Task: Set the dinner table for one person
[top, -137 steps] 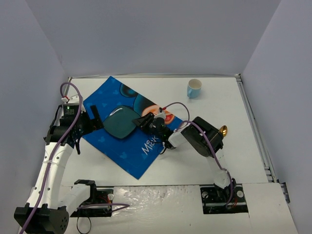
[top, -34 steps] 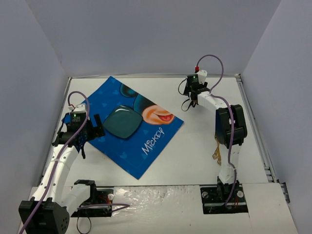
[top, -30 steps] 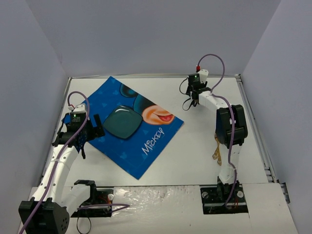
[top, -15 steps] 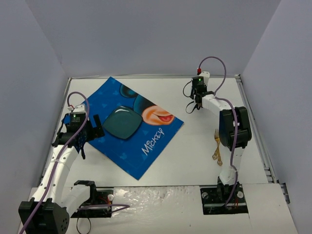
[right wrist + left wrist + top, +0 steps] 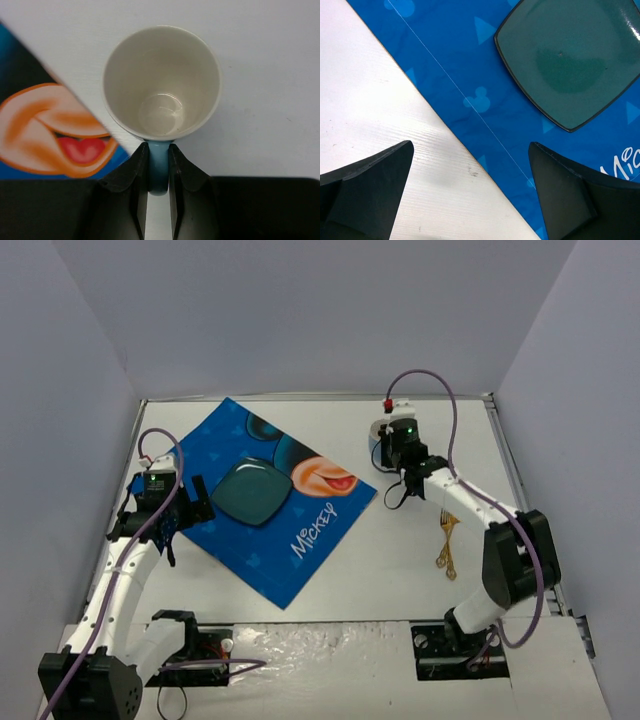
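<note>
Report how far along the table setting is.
Done: the plate sits on the placemat. In hand: the right gripper has its jaws shut on the handle of the mug, by the placemat's right corner. Left: the gold cutlery lies on the bare table, away from the plate, and likely needs moving beside it. The left gripper hangs open over the placemat's edge.

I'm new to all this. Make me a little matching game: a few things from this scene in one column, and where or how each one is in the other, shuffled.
Things:
1. plate
2. cup
3. gold cutlery
4. left gripper

Places or states:
A. lying on the bare white table
B. wide open, holding nothing
C. resting on the blue placemat
D. pinched by its handle in the right gripper

Pairs: 1-C, 2-D, 3-A, 4-B
</note>
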Controlling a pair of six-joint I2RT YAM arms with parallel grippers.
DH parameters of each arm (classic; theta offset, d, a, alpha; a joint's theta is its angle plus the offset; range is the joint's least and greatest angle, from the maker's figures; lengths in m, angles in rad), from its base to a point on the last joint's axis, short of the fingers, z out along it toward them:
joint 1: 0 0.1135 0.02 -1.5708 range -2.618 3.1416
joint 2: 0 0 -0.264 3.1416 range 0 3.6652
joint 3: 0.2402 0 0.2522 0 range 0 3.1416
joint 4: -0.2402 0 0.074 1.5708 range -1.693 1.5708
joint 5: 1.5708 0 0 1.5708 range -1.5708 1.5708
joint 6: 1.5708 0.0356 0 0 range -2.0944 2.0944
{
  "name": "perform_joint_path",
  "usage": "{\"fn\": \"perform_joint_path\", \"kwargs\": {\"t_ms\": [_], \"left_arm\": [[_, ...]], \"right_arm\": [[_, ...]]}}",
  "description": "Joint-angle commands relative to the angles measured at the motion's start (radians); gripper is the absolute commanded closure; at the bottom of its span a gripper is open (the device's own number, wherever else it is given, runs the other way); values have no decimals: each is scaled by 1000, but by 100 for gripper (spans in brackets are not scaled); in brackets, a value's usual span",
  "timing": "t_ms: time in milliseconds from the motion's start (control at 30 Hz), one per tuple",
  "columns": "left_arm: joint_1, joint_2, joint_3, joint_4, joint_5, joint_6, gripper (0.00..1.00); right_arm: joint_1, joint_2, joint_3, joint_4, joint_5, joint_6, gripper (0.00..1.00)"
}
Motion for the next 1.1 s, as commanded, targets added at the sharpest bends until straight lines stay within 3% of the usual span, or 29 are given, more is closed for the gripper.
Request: {"fn": "perform_joint_path", "kwargs": {"t_ms": [0, 400, 1067], "left_arm": [[4, 5, 21, 43, -8, 9, 3], [1, -4, 20, 37, -3, 5, 3], [-5, -6, 18, 44, 0, 5, 3]], "right_arm": [[94, -135, -8, 136, -27, -4, 100], [285, -100, -97, 243, 77, 113, 100], [311, -26, -239, 398, 122, 98, 100]]}}
